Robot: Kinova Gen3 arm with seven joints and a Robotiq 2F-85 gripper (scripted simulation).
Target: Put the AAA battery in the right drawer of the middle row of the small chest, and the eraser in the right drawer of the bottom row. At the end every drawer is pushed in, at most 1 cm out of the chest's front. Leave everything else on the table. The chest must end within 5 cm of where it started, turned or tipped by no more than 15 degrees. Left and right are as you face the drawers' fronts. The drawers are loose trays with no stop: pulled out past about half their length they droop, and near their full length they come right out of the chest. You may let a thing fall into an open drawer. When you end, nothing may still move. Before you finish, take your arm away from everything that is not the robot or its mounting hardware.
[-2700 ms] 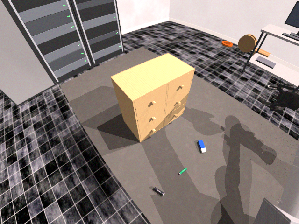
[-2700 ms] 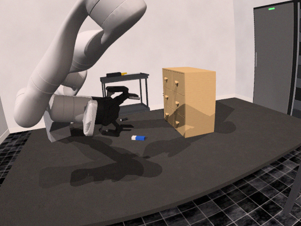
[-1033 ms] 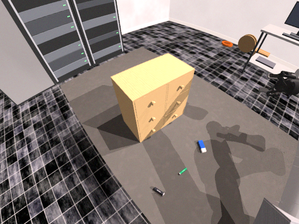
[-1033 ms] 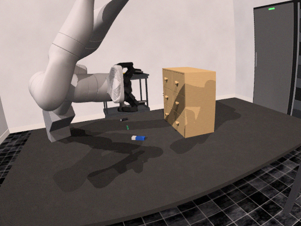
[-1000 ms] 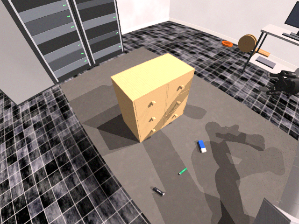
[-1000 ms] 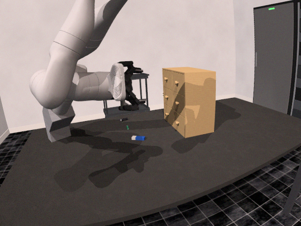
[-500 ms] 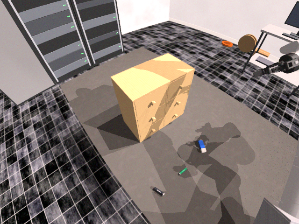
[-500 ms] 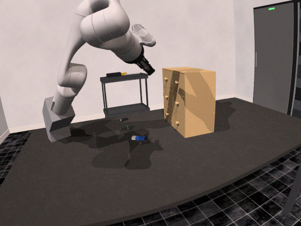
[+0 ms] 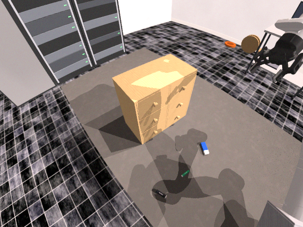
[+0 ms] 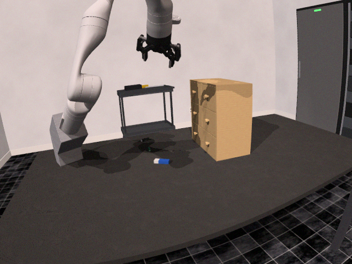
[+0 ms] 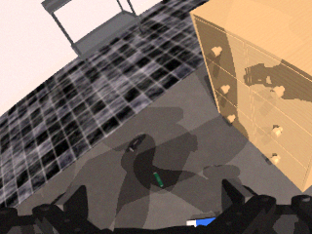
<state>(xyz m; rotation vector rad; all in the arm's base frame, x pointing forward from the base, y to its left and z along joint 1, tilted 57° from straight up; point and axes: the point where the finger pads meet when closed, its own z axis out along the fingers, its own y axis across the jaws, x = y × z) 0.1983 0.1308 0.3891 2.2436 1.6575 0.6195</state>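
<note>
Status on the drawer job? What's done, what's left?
Nothing done yet. All six drawers of the chest look shut. The eraser and the green AAA battery lie on the table, apart from the chest. The hand hangs open and holds nothing, high above them. Left: open both right drawers, load each item, push shut.

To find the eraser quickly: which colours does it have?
Blue with a white end; the eraser shows best in the top view.

Arm [image 10: 85, 51] reared up from its base, wrist pointing down, gripper [image 10: 158, 55] held high, fingers spread fully, nothing between them
</note>
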